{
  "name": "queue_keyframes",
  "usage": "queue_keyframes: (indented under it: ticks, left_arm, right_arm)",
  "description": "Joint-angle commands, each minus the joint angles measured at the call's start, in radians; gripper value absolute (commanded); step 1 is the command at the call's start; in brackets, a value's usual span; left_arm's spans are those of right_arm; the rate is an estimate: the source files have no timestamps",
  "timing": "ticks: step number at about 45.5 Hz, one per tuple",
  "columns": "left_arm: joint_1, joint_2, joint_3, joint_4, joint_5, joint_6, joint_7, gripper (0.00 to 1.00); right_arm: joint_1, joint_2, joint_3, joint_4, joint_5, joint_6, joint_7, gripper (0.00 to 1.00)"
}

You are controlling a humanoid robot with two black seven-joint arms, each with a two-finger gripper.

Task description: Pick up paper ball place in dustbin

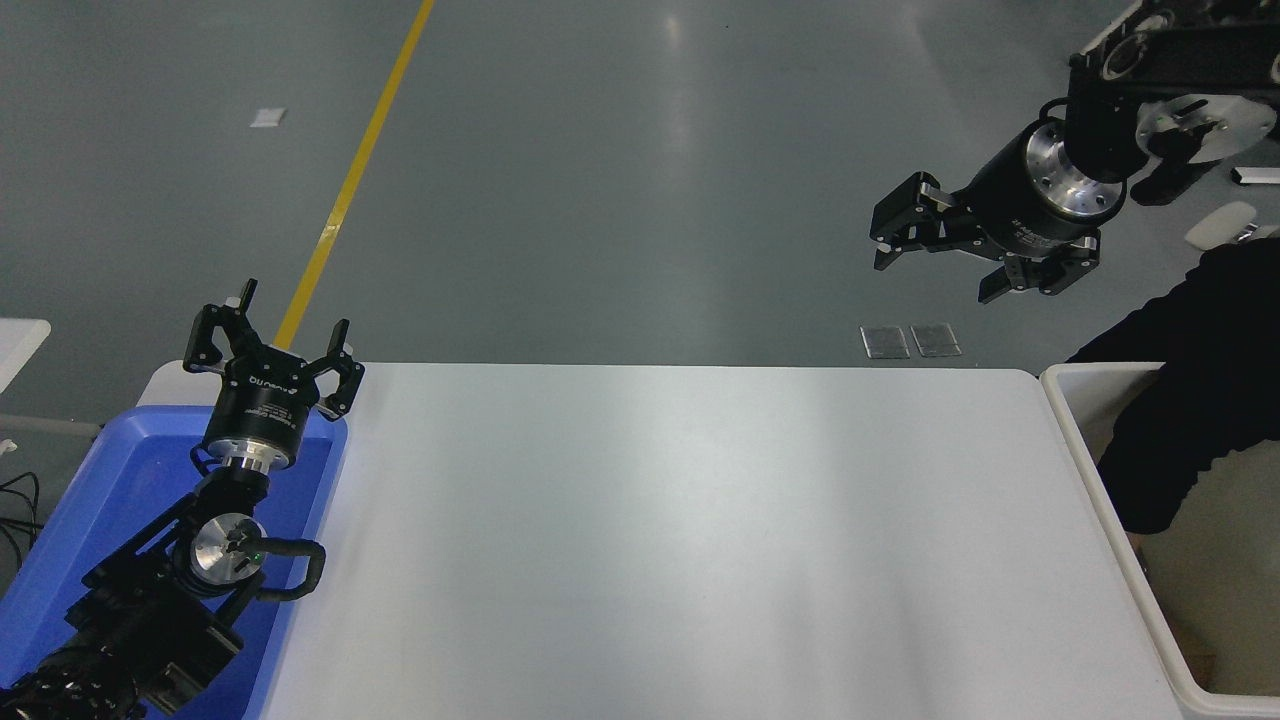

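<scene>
We find the right gripper (935, 250) raised high above the floor beyond the tabletop's (660, 540) far right corner, its fingers spread and grasping nothing. The left gripper (270, 345) sits at the lower left over the blue tray (130, 470), fingers likewise released and empty. The dustbin (1085, 470) stands against the tabletop's right edge, partly cut off by the frame. A person's black sleeve (1195, 400) reaches down into the dustbin from the far right. We cannot locate the paper ball in this view; it is neither on the tabletop nor in either gripper, and much of the dustbin's interior is hidden.
</scene>
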Motion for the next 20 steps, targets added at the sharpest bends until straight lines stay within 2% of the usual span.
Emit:
queue_keyframes:
  ticks: [1,20]
  left_arm:
    - [0.001,0.0,0.0,0.0,0.0,0.0,0.0,0.98]
    - [0.001,0.0,-0.001,0.0,0.0,0.0,0.0,0.98]
  right_arm:
    - [0.084,-0.007,-0.005,0.076,-0.01,0.074,0.0,1.0]
    - [0.079,0.03,-0.002,0.08,-0.022,0.074,0.003,1.0]
